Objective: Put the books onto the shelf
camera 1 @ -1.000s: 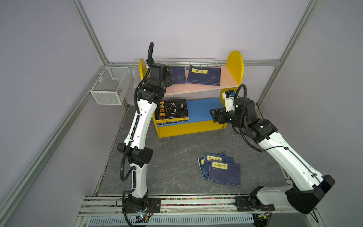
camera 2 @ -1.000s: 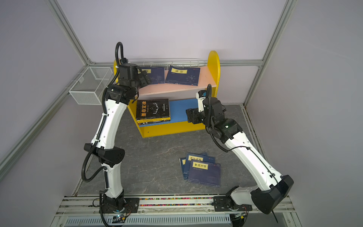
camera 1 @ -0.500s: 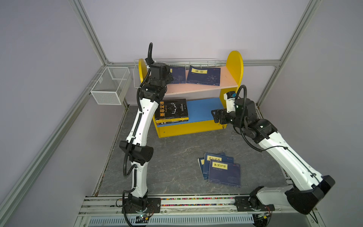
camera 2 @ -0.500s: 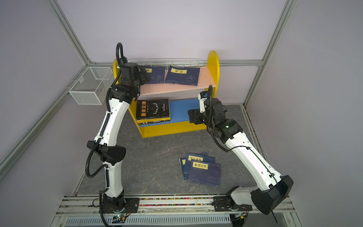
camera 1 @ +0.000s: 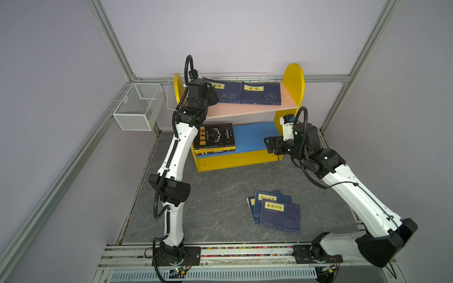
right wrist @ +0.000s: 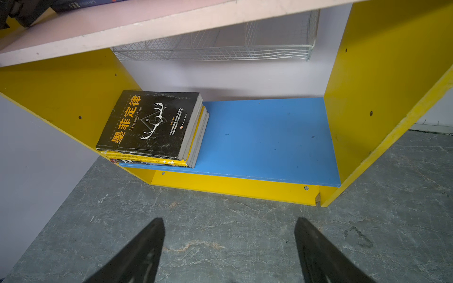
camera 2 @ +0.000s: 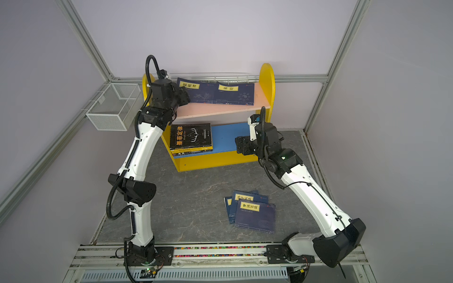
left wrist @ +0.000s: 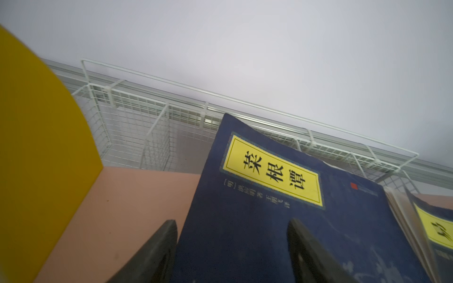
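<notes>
Left hand (left wrist: 231, 223) has narrowed, fingers still apart, over navy book (left wrist: 274, 178) on pink board (camera 1: 245, 111) of shelf (camera 1: 291, 80); right hand (right wrist: 228, 220) gaping, empty; desk books (camera 1: 277, 210) thin, floppy, likely best pinched at spine.

The right pincer (right wrist: 228, 220) hangs over the grey marbled surface (right wrist: 392, 196), its two dark fingers (right wrist: 144, 247) spread wide apart, on the near side of the shelf (right wrist: 367, 73). On the blue lower board (right wrist: 269, 137), a stack of books (right wrist: 196, 137) lies flat at the left end beside a yellow side panel (right wrist: 61, 93). A black book (right wrist: 147, 122) with orange characters is on top. A white wire basket (right wrist: 220, 46) shows on the far wall, below the pink upper board (right wrist: 147, 27).
</notes>
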Robot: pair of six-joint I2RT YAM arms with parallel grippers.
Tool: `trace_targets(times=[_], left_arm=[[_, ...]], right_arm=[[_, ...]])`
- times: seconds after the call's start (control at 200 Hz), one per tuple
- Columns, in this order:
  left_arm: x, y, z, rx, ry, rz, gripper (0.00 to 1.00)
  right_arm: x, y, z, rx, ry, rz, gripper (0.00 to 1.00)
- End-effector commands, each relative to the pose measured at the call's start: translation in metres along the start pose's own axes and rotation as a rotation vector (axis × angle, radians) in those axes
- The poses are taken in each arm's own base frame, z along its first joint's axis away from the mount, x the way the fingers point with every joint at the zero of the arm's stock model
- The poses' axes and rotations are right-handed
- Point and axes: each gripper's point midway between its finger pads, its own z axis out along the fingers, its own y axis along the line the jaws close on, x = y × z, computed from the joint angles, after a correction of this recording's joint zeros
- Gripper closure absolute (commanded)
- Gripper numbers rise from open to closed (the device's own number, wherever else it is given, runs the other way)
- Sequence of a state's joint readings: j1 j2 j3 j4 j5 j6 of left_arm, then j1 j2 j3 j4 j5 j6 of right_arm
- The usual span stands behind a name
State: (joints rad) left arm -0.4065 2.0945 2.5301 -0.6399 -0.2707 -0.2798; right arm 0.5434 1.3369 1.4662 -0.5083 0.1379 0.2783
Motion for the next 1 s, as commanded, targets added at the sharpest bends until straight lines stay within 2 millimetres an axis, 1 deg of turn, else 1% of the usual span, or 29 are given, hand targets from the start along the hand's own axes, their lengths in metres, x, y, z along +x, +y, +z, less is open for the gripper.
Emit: trace_targets(times=[0.0, 0.17, 0.235, 0.36, 0.49, 0.535, 0.575, 0.625, 0.7, 0.78, 0.82, 0.885, 0.995], left_arm=[[0.112, -0.031, 0.023, 0.092, 0.319, 0.111, 0.3], [0.139, -0.06, 0.011, 0.166, 0.402, 0.149, 0.32], [0.148, -0.075, 0.001, 0.203, 0.43, 0.175, 0.32], [0.165, -0.113, -0.025, 0.276, 0.457, 0.243, 0.32], [0.172, -0.141, -0.052, 0.336, 0.468, 0.261, 0.32], [0.172, -0.146, -0.06, 0.355, 0.476, 0.248, 0.32], [0.168, -0.147, -0.066, 0.363, 0.472, 0.226, 0.32], [0.157, -0.146, -0.071, 0.361, 0.447, 0.2, 0.32], [0.124, -0.139, -0.077, 0.34, 0.371, 0.165, 0.31], [0.089, -0.121, -0.074, 0.3, 0.313, 0.106, 0.29], [0.075, -0.109, -0.068, 0.28, 0.295, 0.073, 0.28], [0.056, -0.082, -0.056, 0.212, 0.26, 0.042, 0.28], [0.034, -0.036, -0.034, 0.094, 0.196, -0.009, 0.23]], right_arm=[[-0.009, -0.002, -0.008, -0.002, -0.045, 0.018, 0.14], [-0.013, -0.004, -0.014, 0.005, -0.067, 0.018, 0.14], [-0.015, -0.006, -0.016, 0.013, -0.076, 0.02, 0.14], [-0.016, -0.009, -0.018, 0.029, -0.09, 0.026, 0.14], [-0.018, -0.012, -0.021, 0.042, -0.103, 0.035, 0.14], [-0.019, -0.014, -0.022, 0.047, -0.107, 0.039, 0.14], [-0.021, -0.015, -0.024, 0.052, -0.113, 0.038, 0.14], [-0.022, -0.016, -0.026, 0.059, -0.119, 0.037, 0.14], [-0.024, -0.018, -0.029, 0.063, -0.127, 0.036, 0.14], [-0.024, -0.018, -0.03, 0.063, -0.129, 0.036, 0.14], [-0.024, -0.018, -0.029, 0.058, -0.128, 0.038, 0.14], [-0.024, -0.016, -0.029, 0.047, -0.127, 0.041, 0.14], [-0.022, -0.014, -0.028, 0.034, -0.121, 0.044, 0.14]])
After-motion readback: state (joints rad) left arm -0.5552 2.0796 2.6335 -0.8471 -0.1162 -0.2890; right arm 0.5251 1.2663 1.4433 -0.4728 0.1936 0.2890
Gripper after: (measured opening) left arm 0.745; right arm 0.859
